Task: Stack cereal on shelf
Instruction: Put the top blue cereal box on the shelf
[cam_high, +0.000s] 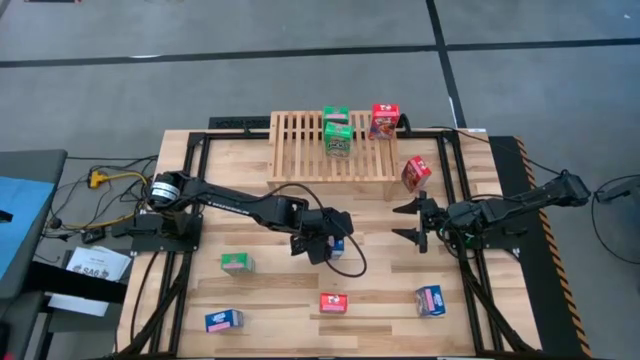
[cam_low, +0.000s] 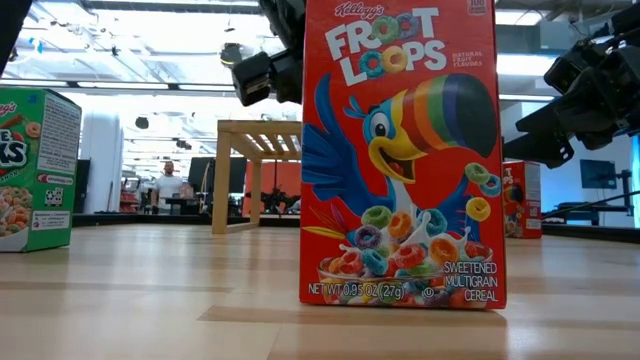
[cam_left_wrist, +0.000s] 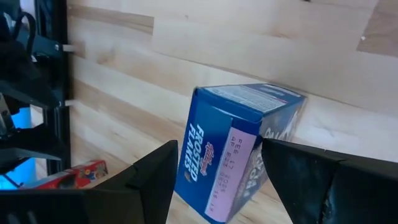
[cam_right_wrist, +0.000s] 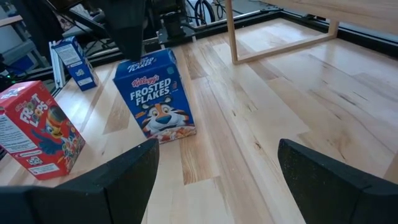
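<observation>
Between left gripper (cam_left_wrist: 217, 180) fingers: blue cereal box (cam_left_wrist: 239, 146).

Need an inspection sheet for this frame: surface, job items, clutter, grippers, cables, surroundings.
Surface: light wood table, black frame rails around it.
Job items: wooden rack at the far edge carries two green boxes and one red box. Another red box sits tilted beside the rack. Loose on the table: green box, blue box, red box, blue box.
Clutter: nothing seen.
Grippers: left gripper part open at a blue Frosted Flakes box mid-table; right gripper open, empty, facing it.
Cables: black cable loops under the left arm; yellow plug off the table's left.
Surroundings: grey floor; person far behind.
</observation>
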